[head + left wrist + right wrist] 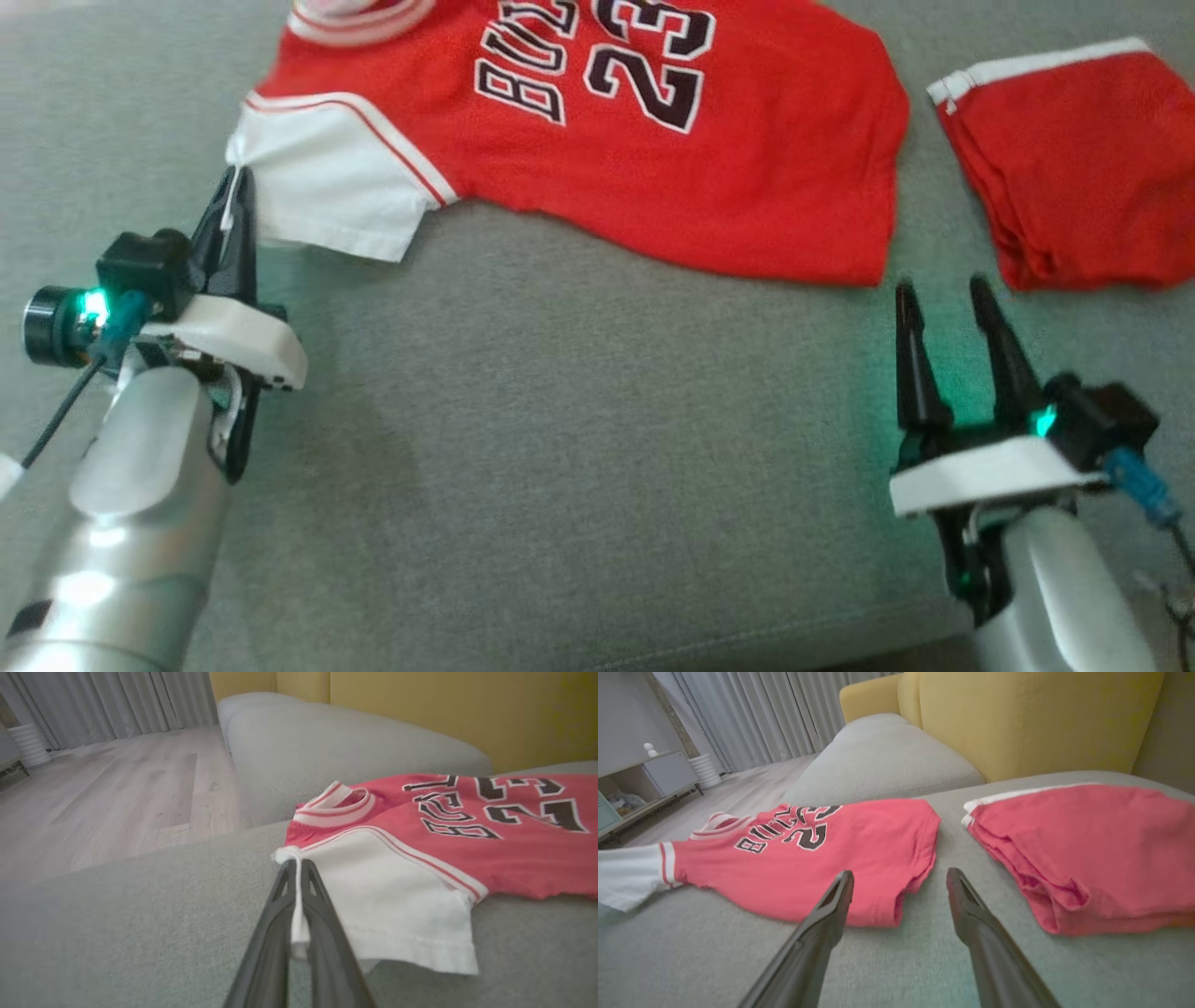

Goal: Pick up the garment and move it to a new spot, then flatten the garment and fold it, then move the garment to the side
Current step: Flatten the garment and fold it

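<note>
grey sofa cushion (560, 420), yellow backrest (1041, 718) and curtains (761, 714) behind. red jersey (597, 168) lying mostly flat at the far side of the cushion, print up, collar toward the left. left hand (239, 182) clenched on the corner of the white sleeve (327, 187), thin strip of cloth pinched between the fingers. right hand (941, 285) released, hovering just short of the hem. light, limp knit; likely to drag and bunch if pulled by one corner, so best taken at sleeve and hem together. readable: "23", and "bul" with the rest cut off. folded red cloth (1083, 168) to the right, apart.
</note>
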### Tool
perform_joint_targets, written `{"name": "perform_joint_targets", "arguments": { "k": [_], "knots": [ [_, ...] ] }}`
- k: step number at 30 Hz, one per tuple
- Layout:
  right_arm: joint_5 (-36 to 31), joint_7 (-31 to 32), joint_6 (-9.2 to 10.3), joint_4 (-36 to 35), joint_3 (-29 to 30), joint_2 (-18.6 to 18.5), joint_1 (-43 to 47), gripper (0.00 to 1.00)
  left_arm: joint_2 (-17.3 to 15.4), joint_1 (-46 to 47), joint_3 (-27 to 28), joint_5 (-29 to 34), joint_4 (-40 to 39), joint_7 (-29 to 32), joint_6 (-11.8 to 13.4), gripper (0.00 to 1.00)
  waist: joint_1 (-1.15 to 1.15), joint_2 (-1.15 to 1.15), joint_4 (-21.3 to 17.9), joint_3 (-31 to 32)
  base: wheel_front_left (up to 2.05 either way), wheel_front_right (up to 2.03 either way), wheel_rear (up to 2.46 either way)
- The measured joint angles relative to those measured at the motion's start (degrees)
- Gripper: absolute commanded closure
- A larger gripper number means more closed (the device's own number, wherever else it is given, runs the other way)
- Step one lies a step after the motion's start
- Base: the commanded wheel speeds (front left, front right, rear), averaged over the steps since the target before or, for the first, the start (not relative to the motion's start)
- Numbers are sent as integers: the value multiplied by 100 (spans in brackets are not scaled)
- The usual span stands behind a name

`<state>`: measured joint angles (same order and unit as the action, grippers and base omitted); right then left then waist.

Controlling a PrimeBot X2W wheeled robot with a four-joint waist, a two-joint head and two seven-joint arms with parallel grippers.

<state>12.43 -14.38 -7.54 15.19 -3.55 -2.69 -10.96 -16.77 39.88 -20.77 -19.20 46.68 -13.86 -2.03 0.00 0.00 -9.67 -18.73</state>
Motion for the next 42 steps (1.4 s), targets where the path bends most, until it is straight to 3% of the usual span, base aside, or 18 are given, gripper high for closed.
{"name": "perform_joint_targets", "arguments": {
  "k": [8, 13, 22, 24, 32, 38, 42],
  "knots": [
    [250, 160, 0, 866, 140, 1, 151, 0, 108, -882, 90, 1, -1439, -59, 111, 100, 0, 0, 444, 337, 0, 0, 0],
    [456, 372, 0, 1376, 223, 1, -177, 0, 126, -1128, 73, 1, -1833, -59, 166, 100, -1, 0, 610, 439, 0, 0, 0],
    [253, 479, 0, 2435, 361, -2, -837, 2, 158, -1311, 16, 1, -2312, -34, 248, 100, 0, 0, 850, 486, 0, 0, 0],
    [237, 471, 0, 2566, 303, -5, -954, 100, 160, -1367, 0, 0, -2312, -32, 255, 100, 0, 0, 872, 492, 0, 0, 0],
    [24, 175, 0, 2579, 124, -5, -1039, 100, 160, -1542, -87, -59, -2297, -24, 275, 100, 0, 0, 836, 712, 0, 0, 0],
    [-199, 140, 1, 1949, 227, -5, -603, 100, 159, -1876, -118, -148, -2273, -24, 352, 100, -1, 0, 742, 1029, 0, 0, 0],
    [-303, 513, 0, 1318, 309, -2, -147, 100, 160, -2118, -154, -160, -2292, 19, 378, 100, -1, 0, 677, 1238, 0, 0, 0]
  ]
}}
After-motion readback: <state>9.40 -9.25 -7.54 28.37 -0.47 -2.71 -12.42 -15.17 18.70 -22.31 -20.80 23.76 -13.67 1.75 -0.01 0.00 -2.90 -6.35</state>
